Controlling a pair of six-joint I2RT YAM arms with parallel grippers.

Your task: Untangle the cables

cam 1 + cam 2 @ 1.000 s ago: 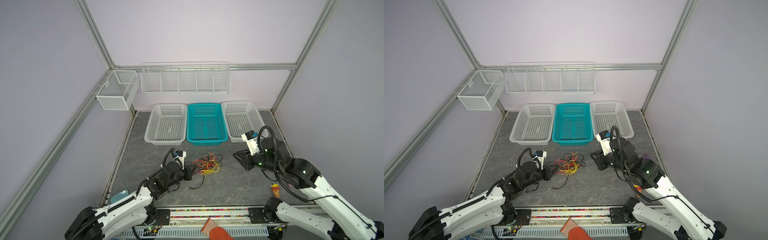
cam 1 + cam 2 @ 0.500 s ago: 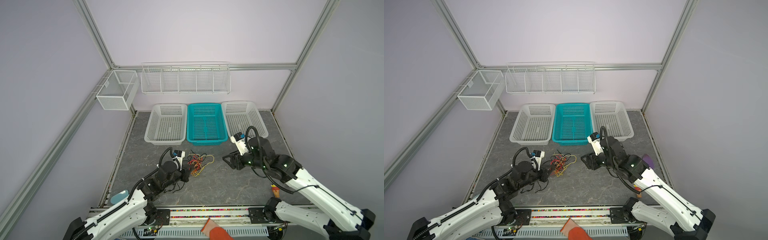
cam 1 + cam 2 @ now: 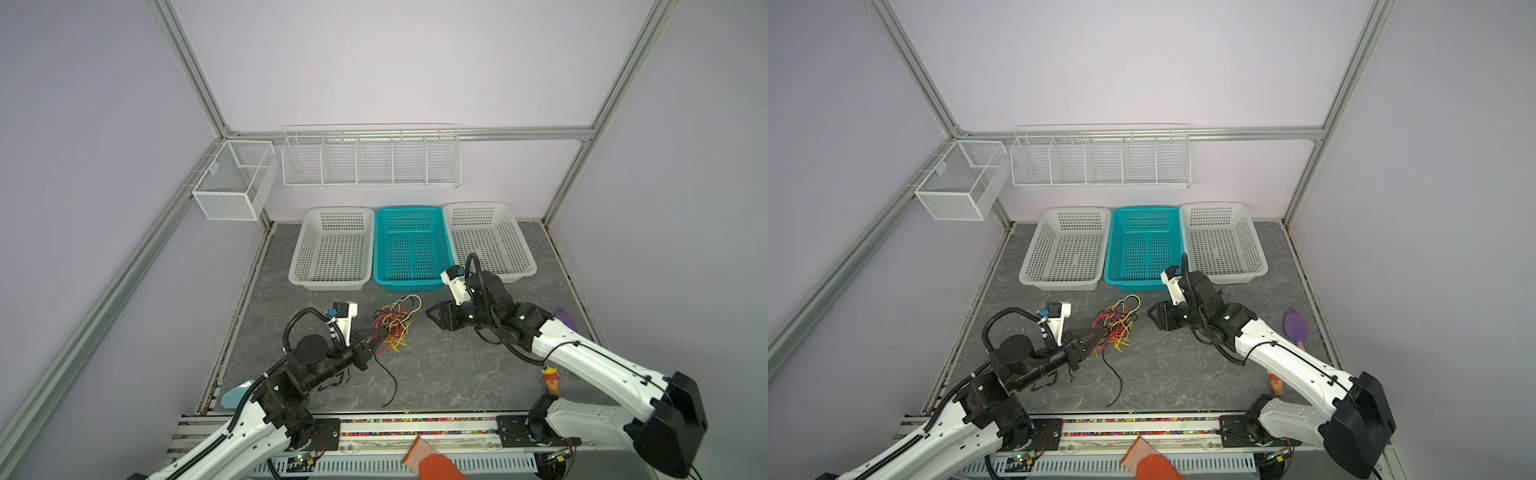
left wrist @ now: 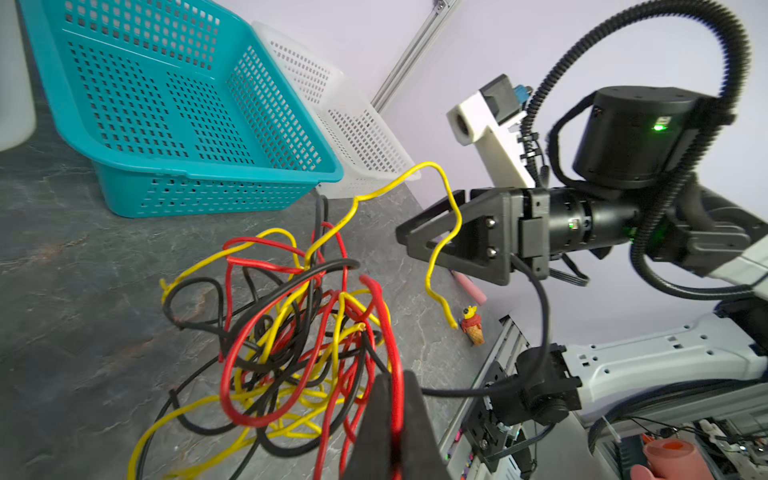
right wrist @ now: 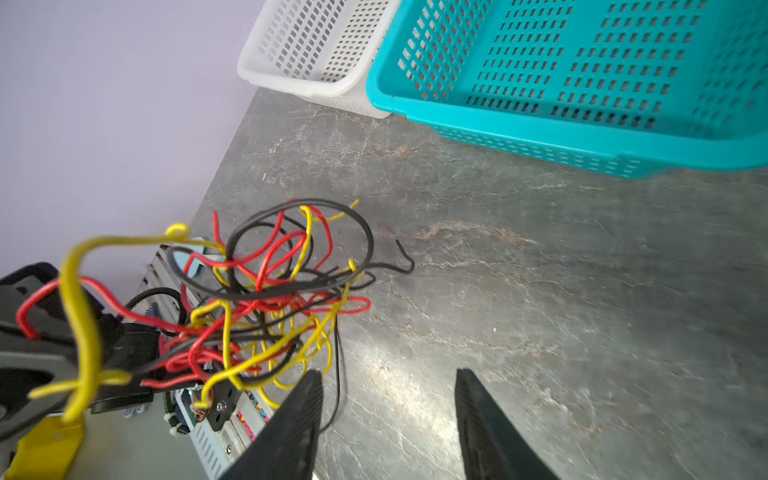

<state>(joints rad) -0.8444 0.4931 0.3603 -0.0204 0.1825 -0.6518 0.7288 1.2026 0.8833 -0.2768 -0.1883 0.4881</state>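
Tangle of thin red, yellow and black cables (image 3: 392, 326) mid-table, near teal perforated plastic basket (image 3: 409, 282), apart from its rim. Left gripper (image 4: 392, 382) pinched tight on a red strand at tangle's edge. Right gripper (image 5: 386, 374) parted, empty, just beside tangle, over bare grey marbled tabletop (image 3: 457, 374). One black strand trailing toward front rail (image 3: 415, 422).

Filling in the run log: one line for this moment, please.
thin red, yellow, black cables: tangled | left gripper: shut on red cable | right gripper: open, empty, beside them
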